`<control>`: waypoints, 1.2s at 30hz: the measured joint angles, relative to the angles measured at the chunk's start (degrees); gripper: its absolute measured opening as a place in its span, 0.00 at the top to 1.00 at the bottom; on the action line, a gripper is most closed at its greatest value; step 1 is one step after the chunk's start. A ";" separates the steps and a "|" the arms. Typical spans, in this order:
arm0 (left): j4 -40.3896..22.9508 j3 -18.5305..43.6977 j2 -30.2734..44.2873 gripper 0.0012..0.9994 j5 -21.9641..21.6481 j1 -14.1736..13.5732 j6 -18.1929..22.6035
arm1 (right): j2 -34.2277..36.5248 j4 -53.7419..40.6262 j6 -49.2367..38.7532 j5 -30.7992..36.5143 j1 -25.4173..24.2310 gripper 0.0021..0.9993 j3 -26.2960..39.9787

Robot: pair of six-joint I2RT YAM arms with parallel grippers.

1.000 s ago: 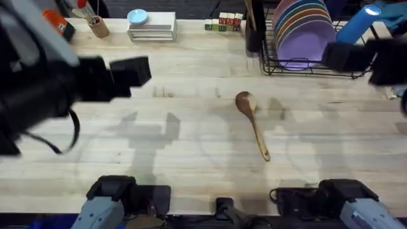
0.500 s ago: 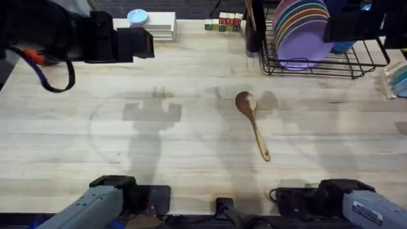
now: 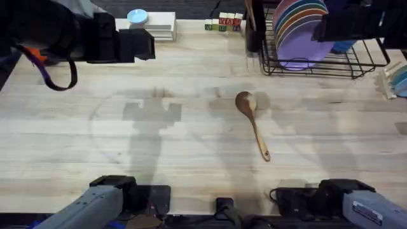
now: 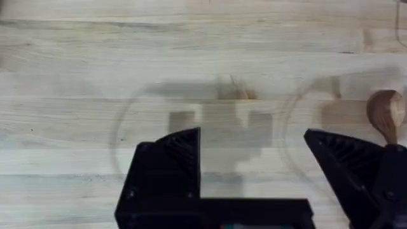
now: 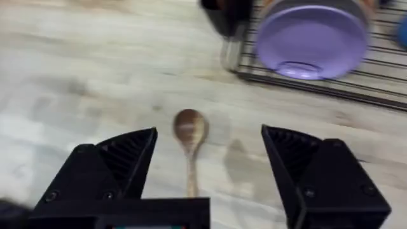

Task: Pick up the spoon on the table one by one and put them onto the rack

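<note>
Pale table (image 3: 127,146) lay under you overhead, spoon (image 3: 252,123) centre, rack (image 3: 318,63) upper right. Left gripper (image 4: 251,162) gaped wide over bare wood. Right gripper (image 5: 210,162) framed the spoon, wide; descending off-centre could skid it.

The table (image 3: 127,146) bears the spoon (image 3: 252,124) and the rack (image 3: 356,63).

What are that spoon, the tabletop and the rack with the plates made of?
The spoon looks like brown wood with a matte, darker bowl. The table appears to be pale wooden planks with visible grain. The rack seems to be thin black wire, probably coated metal.
</note>
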 joint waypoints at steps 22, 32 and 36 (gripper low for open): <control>0.00 0.00 0.00 0.01 -1.07 -0.01 0.02 | 0.00 -10.06 1.21 -6.12 12.40 0.00 0.00; 0.00 0.00 0.00 0.01 -1.09 0.02 0.02 | 1.10 -13.74 5.95 -1.61 12.93 0.00 -0.08; -0.07 0.00 0.00 0.01 -1.09 0.01 0.00 | 1.22 -12.49 7.96 3.43 15.02 0.00 -2.28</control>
